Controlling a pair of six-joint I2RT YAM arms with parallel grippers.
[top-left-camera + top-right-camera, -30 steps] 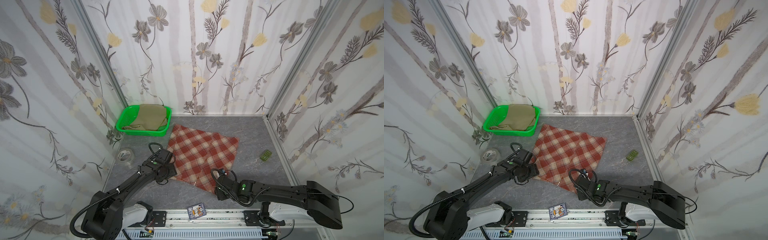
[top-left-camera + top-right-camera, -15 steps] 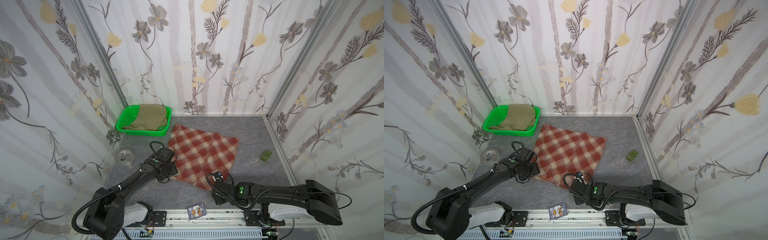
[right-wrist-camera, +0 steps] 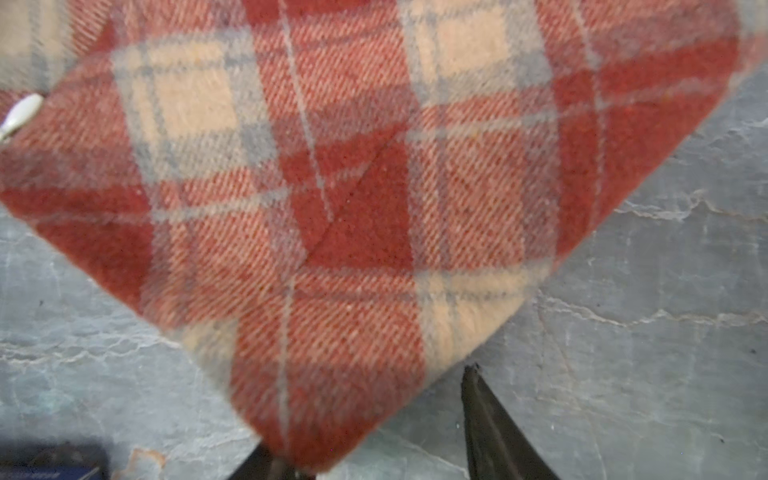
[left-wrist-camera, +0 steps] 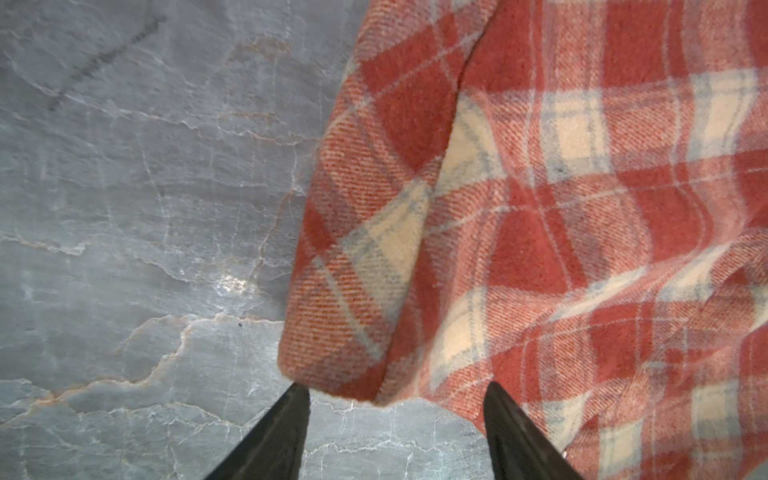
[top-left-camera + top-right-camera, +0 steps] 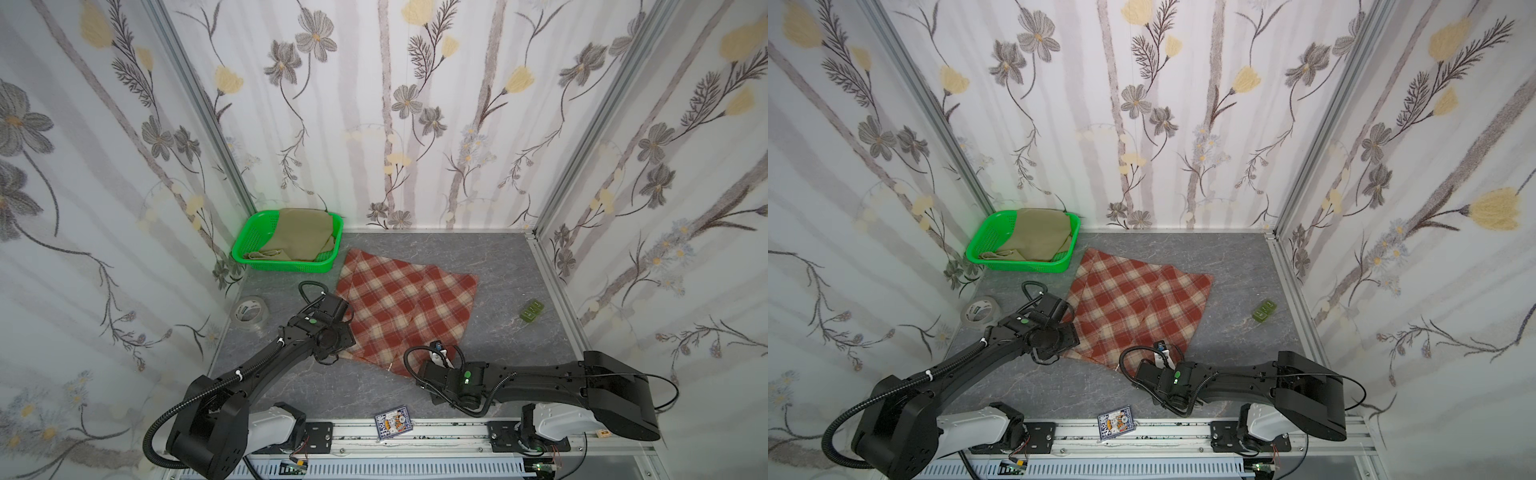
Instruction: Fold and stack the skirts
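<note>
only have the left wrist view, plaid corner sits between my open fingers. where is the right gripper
Observer: The right gripper is at the front corner of the plaid skirt, jaws apart with that corner between them.
Operator: ok, what else needs folding
Observer: The khaki skirt lies in the green basket at the back left of the table.
Operator: anything loose on my side
Observer: A tape roll lies on the table to the left of the left arm, apart from the plaid cloth.
</note>
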